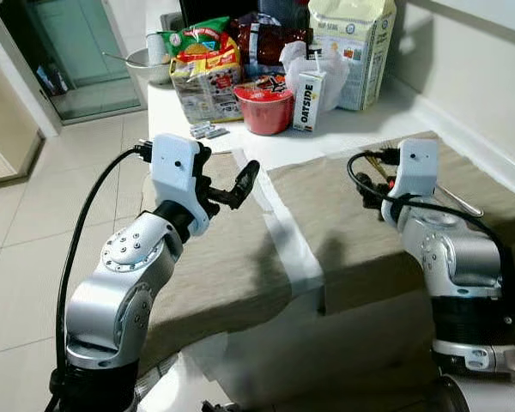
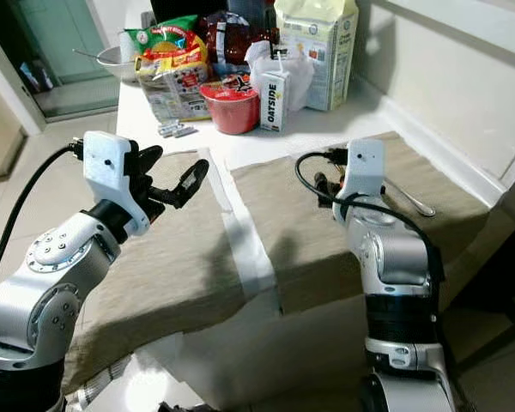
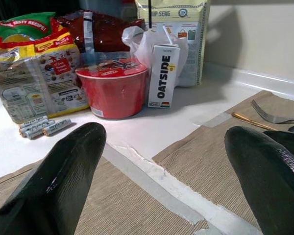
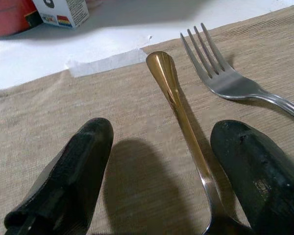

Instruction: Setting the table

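I have both arms raised over the white worktop (image 1: 360, 137), which carries two tan placemats side by side with a strip of pale tape between them. My left claw (image 1: 232, 190) hovers above the left placemat (image 1: 232, 257), near its far inner corner, and it is released: in the left wrist view the two black fingers (image 3: 59, 181) stand wide apart with nothing between them.

My right claw (image 4: 161, 181) is low over the right placemat (image 1: 343, 232), also released, its fingers spread to either side of a gold-coloured utensil handle (image 4: 179, 117) that lies flat on the cloth. I cannot tell what kind of utensil it is, since its working end is hidden under the claw. Just beside it lies a silver fork (image 4: 225, 78), tines pointing toward the far edge of the mat, not touching the gold handle. From the head camera I can see the fork's handle (image 1: 463, 204) sticking out past the right wrist.

Along the back of the worktop sit groceries: a red bowl (image 1: 263, 107) of instant noodles, an Oatside carton (image 1: 306, 99) just beside it, a yellow noodle pack (image 1: 204, 81), a large pale bag (image 1: 352, 47), and a few small batteries (image 1: 208, 130) in front of the noodle pack.
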`<state>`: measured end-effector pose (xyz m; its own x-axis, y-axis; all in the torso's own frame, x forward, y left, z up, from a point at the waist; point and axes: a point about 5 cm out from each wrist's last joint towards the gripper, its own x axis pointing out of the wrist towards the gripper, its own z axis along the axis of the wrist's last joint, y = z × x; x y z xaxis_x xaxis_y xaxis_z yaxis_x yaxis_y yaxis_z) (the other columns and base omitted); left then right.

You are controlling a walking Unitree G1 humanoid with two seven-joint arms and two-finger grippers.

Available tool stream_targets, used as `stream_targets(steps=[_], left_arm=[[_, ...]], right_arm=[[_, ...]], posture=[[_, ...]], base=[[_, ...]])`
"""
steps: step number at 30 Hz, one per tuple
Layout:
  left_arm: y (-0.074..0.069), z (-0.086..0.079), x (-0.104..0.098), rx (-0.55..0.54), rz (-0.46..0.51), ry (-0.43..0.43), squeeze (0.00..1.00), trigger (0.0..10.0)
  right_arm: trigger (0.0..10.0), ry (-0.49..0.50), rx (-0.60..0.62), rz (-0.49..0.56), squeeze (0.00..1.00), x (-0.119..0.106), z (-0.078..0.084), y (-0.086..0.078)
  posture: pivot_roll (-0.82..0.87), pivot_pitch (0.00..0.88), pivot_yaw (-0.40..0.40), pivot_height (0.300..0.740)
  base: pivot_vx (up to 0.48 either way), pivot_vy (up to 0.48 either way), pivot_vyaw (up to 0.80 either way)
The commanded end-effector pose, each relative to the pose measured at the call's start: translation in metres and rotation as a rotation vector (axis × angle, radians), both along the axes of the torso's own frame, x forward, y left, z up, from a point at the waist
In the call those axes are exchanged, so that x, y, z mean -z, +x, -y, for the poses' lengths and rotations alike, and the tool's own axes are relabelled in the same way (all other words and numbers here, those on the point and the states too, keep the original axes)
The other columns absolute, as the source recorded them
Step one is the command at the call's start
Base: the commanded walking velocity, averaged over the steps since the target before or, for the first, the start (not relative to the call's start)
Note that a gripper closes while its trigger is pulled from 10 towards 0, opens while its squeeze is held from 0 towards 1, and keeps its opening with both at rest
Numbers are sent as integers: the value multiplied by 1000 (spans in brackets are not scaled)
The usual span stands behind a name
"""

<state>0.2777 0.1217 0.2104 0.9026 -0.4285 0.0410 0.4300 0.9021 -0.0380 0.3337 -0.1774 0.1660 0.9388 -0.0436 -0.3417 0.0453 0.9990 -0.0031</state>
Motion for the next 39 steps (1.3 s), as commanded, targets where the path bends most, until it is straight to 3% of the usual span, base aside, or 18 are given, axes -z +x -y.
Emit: stream_targets(steps=[1,13,25,31,34,39], left_arm=[[1,-3,-6,-14,16,-4,0,10000],[4,-3,-5,-17,-3,-32,0,10000],[4,-5,-5,-19,-3,-22,0,10000],[5,-5,-5,-23,-3,-23,0,10000],[5,-5,-6,-26,3,-21,0,10000],[6,-5,-7,-27,11,-16,0,10000]], right_arm=[[10000,-17,13,-82,0,16,1,-5],[10000,-203,55,-114,0,41,22,-11],[10000,-191,-16,-121,0,40,18,-13],[10000,-217,23,-112,0,37,24,-13],[10000,-199,99,-104,0,36,28,-19],[10000,-201,128,-90,0,39,22,-30]], posture=[[-149,0,113,740],[-160,0,115,740],[-156,0,117,740],[-159,0,112,740],[-160,0,111,740],[-161,0,108,740]], base=[[0,0,0],[0,0,0],[0,0,0],[0,0,0],[0,0,0],[0,0,0]])
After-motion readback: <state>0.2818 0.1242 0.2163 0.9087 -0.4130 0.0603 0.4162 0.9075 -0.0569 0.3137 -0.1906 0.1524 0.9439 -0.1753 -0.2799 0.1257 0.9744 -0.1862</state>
